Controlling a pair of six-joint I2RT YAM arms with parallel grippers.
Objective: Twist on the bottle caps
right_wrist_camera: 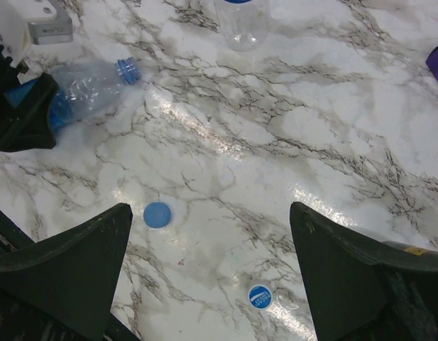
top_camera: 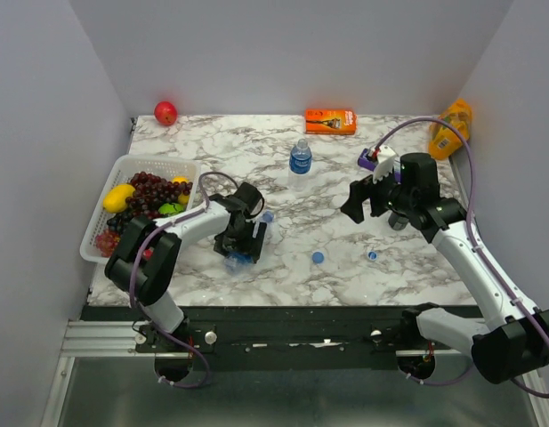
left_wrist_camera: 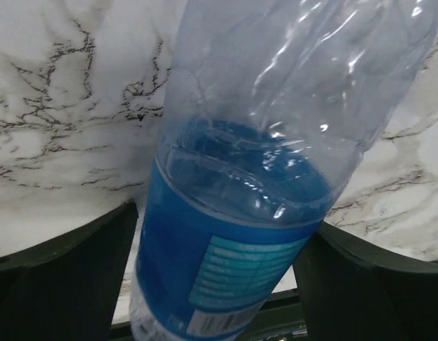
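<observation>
One clear bottle [top_camera: 249,240] with a blue label lies on its side on the marble table, its open neck pointing to the back and a little to the right. My left gripper [top_camera: 241,233] is closing on its labelled body [left_wrist_camera: 226,234], a finger [left_wrist_camera: 62,277] on either side. It also shows in the right wrist view [right_wrist_camera: 91,85]. The second bottle [top_camera: 300,157] stands upright and uncapped farther back [right_wrist_camera: 241,21]. Two blue caps lie loose on the table: one plain [top_camera: 318,257] [right_wrist_camera: 157,214], one with printing [top_camera: 372,255] [right_wrist_camera: 260,297]. My right gripper [top_camera: 367,200] [right_wrist_camera: 210,234] is open and empty, above the caps.
A white basket [top_camera: 123,169] of grapes and fruit stands at the left. A red apple [top_camera: 165,113], an orange box [top_camera: 330,121] and a yellow bag [top_camera: 450,129] lie along the back. A purple item [top_camera: 367,160] sits by the right wrist.
</observation>
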